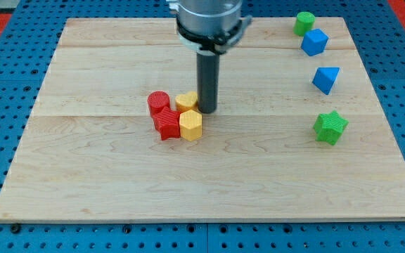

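Rod upright over the middle of the wooden board [104, 183], my tip [207, 111] down on the wood. No jaws or hand on this rig, just the bare rod end, holding nothing. Tip pressed against, or just beside, the right edge of a small yellow heart-shaped block [185, 101]. Directly below that, toward the view's bottom, a yellow hexagonal block [190, 125], just left of and below the tip, apparently not touching it. Left of the small yellow piece, a red cylinder [158, 102]; below the cylinder, a red star-like block [166, 124] snug against the yellow hexagon. All four packed tight in one cluster, to the left of the tip.

Well apart, along the view's right side: a green block [303, 22] near the top corner, a blue cube [314, 42] just beneath it, a blue triangular block [325, 79] lower down, and a green star-shaped block [330, 127] lowest. Blue pegboard [5, 232] around the board.
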Robot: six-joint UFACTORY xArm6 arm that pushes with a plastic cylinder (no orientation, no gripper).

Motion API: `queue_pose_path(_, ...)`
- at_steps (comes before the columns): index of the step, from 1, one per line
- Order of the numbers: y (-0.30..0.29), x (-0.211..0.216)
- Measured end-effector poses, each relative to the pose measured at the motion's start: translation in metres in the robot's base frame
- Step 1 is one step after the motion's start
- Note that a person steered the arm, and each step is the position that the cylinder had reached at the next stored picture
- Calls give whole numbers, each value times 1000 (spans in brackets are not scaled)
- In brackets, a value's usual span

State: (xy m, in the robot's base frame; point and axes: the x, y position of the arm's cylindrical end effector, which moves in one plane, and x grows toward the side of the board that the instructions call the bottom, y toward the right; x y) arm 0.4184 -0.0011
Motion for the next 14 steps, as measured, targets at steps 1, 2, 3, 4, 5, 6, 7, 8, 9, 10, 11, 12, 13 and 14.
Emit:
queue_pose_path(1, 83, 26)
queue_pose_path(2, 118, 82)
queue_pose_path(3, 155, 89)
queue_pose_path(4, 206, 92)
queue_pose_path(5, 229, 81)
queue_pose_path(6, 224, 34)
queue_pose_path(7, 216, 14)
queue_pose_path(8, 207, 41)
queue_pose_path(9, 170, 29)
queue_pose_path(10, 169, -20)
queue_pose_path(11, 167, -52)
queue_pose_path(12, 167, -91)
queue_pose_path(13, 159, -56)
queue_pose_path(14, 172, 11)
